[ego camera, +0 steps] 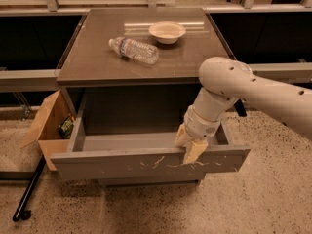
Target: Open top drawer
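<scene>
The top drawer (122,165) is a wide grey drawer with whitish scratches across its flat front. It stands pulled far out from under the brown cabinet top (97,57), and its inside looks empty. My gripper (190,145) reaches down from the white arm (243,84) on the right. Its yellowish fingers (195,151) hang over the drawer's front edge, right of the middle, one inside and one on the front face.
A plastic bottle (134,49) lies on its side on the cabinet top, next to a cream bowl (167,31). An open cardboard box (48,126) stands on the floor left of the drawer. A black wheeled leg of a stand rests on the speckled floor at the lower left.
</scene>
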Controlling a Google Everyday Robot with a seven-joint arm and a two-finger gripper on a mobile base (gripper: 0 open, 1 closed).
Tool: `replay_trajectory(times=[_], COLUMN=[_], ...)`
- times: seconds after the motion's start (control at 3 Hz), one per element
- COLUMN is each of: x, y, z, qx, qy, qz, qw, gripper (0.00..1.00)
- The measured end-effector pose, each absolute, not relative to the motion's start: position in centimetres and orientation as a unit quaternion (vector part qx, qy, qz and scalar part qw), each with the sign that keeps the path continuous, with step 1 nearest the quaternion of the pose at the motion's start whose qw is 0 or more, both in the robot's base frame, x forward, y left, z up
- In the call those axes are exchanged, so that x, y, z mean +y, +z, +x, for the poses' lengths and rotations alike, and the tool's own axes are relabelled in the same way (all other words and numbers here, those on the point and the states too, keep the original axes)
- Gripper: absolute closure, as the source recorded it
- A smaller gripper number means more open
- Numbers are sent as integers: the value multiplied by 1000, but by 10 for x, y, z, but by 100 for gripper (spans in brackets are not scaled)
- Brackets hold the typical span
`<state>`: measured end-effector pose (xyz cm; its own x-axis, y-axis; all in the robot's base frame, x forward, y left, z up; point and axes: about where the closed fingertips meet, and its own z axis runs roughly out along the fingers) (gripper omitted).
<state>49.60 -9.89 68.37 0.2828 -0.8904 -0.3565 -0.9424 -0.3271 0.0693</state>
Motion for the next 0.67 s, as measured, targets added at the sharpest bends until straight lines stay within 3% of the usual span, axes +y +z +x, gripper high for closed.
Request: replay_trajectory(times=[0.33,0.67], x=[-109,-119], y=[732,793], z=[506,524], qx=[555,533], qy=[135,98], qz=[-814,-830], qw=[102,129], gripper=[0,0])
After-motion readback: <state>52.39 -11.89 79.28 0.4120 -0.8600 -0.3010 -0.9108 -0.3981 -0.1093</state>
